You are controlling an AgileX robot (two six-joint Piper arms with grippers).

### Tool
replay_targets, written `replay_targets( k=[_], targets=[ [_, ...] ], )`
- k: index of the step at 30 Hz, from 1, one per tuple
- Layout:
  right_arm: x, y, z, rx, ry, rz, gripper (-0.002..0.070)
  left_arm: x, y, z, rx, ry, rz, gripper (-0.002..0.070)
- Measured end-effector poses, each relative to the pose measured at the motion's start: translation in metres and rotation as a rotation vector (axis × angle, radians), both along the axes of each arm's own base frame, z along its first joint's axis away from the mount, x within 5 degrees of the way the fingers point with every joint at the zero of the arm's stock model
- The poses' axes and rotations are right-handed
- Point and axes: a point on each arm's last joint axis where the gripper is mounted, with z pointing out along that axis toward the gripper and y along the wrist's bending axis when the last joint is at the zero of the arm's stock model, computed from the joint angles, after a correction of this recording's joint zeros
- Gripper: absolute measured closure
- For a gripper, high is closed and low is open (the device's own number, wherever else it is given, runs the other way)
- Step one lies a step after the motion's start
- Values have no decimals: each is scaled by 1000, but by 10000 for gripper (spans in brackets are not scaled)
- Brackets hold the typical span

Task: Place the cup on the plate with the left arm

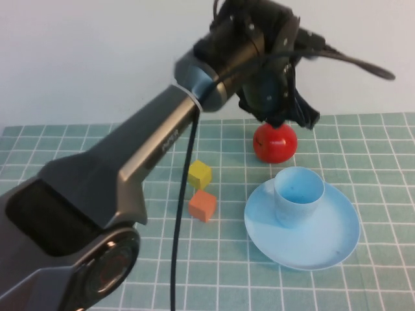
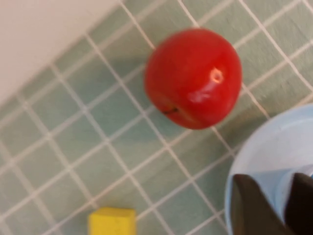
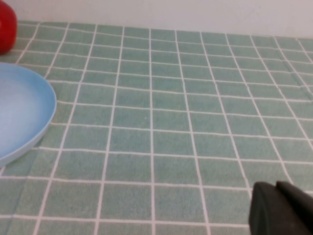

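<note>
The small light blue cup (image 1: 298, 194) stands upright on the wide light blue plate (image 1: 331, 240) at the table's right middle. My left gripper (image 1: 295, 116) hangs in the air above and behind the cup, over a red apple. It is open and empty, and nothing touches it. In the left wrist view its two dark fingers (image 2: 254, 205) stand apart, with the plate (image 2: 274, 147) below and light blue showing between them. My right gripper (image 3: 283, 210) is well up over bare mat, right of the plate (image 3: 24, 112), with its fingers together.
A red apple (image 1: 275, 142) lies just behind the plate, also in the left wrist view (image 2: 193, 78) and the right wrist view (image 3: 6, 32). A yellow block (image 1: 200, 173) and an orange block (image 1: 203, 205) sit left of the plate. A green grid mat (image 1: 363, 142) covers the table.
</note>
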Motion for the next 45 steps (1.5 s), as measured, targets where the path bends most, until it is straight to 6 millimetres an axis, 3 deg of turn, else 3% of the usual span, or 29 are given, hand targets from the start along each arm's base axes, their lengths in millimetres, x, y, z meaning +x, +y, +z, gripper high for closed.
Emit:
replay_targets(
  k=[2, 5, 9, 15, 19, 22, 27, 31, 36, 41, 45],
  targets=[
    [0, 0, 0, 0, 0, 0, 678, -5, 8, 24, -3, -53, 11, 576],
    [0, 0, 0, 0, 0, 0, 678, -20, 24, 69, -43, -134, 20, 645],
    [0, 0, 0, 0, 0, 0, 678, -53, 54, 138, -117, -263, 33, 669],
    [0, 0, 0, 0, 0, 0, 678, -127, 113, 238, -206, -520, 79, 672],
    [0, 0, 0, 0, 0, 0, 678, -171, 146, 276, -299, -602, 87, 672],
    [0, 0, 0, 0, 0, 0, 678, -194, 160, 287, -351, -613, 75, 673],
    [0, 0, 0, 0, 0, 0, 678, -219, 165, 282, -354, -570, 19, 673],
    [0, 0, 0, 0, 0, 0, 678, -229, 150, 255, -332, -517, -59, 672],
    [0, 0, 0, 0, 0, 0, 678, -234, 125, 203, -356, -498, -168, 673],
    [0, 0, 0, 0, 0, 0, 678, -230, 103, 131, -314, -398, -207, 673],
    [0, 0, 0, 0, 0, 0, 678, -231, 99, 100, -289, -315, -198, 673]
  ],
)
